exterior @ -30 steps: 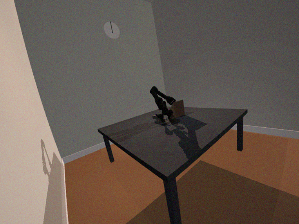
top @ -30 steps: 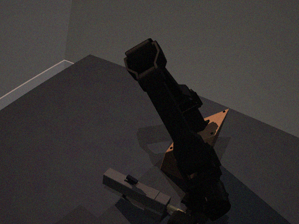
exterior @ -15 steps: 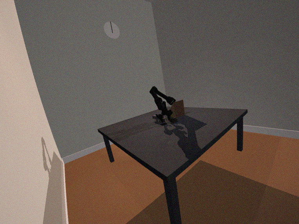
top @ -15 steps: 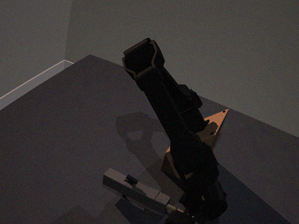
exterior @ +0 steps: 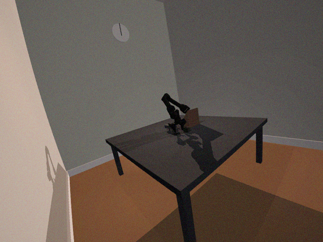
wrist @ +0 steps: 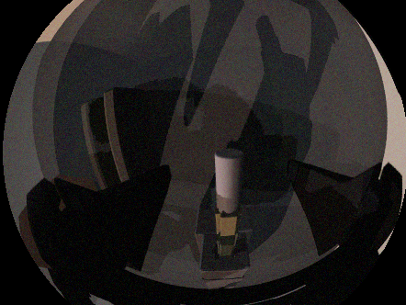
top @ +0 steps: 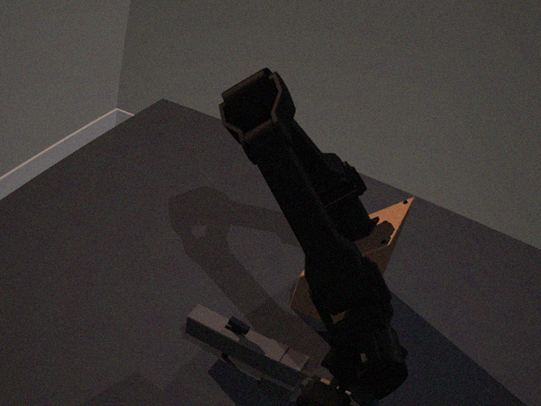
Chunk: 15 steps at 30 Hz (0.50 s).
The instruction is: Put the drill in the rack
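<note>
A long grey block [top: 241, 340] lies on the table in the top view, with a short dark stub [top: 238, 325] on top. I cannot tell whether the stub is the key. A pale cylinder [wrist: 228, 181] on a yellow stem [wrist: 227, 225] [top: 323, 380] sticks out of the block's end; it looks like the drill. My gripper [top: 342, 391] [wrist: 231, 169] is open and empty, one finger to each side of the cylinder in the wrist view, with gaps on both sides. A dark box with pale edges [wrist: 115, 138], perhaps the rack, is left in the wrist view.
A tan wooden wedge [top: 389, 214] [exterior: 194, 118] stands behind the arm. The arm's links hide part of it in the top view. The dark table [exterior: 157, 159] carries everything, and broad shadows of the arm and wedge fall across it.
</note>
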Motion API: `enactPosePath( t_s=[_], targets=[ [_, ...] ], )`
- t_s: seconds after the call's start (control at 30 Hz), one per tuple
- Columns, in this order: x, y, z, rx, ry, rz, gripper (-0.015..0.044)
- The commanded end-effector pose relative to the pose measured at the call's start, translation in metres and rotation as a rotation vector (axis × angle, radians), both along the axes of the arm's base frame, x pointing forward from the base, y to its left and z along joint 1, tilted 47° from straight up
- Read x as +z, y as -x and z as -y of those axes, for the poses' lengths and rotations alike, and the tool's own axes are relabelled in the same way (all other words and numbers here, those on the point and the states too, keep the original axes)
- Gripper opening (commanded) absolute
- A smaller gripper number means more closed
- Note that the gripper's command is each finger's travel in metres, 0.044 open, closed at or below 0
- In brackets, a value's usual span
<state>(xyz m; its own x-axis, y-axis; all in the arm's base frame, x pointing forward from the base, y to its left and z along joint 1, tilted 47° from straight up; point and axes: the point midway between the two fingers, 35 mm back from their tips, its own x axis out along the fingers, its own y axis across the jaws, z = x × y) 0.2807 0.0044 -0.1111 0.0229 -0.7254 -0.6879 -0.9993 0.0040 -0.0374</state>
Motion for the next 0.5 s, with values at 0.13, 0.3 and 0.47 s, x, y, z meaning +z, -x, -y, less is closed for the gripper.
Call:
enactPosePath(
  t_s=[0.13, 0.3, 0.47],
  targets=[
    [0.0006, 0.0029, 0.0028, 0.004, 0.005, -0.006, 0.044],
    [0.0007, 0.0036, 0.0035, 0.004, 0.005, -0.006, 0.044],
    [0.0006, 0.0017, 0.0022, 0.0, 0.0, 0.0, 0.0414]
  ],
)
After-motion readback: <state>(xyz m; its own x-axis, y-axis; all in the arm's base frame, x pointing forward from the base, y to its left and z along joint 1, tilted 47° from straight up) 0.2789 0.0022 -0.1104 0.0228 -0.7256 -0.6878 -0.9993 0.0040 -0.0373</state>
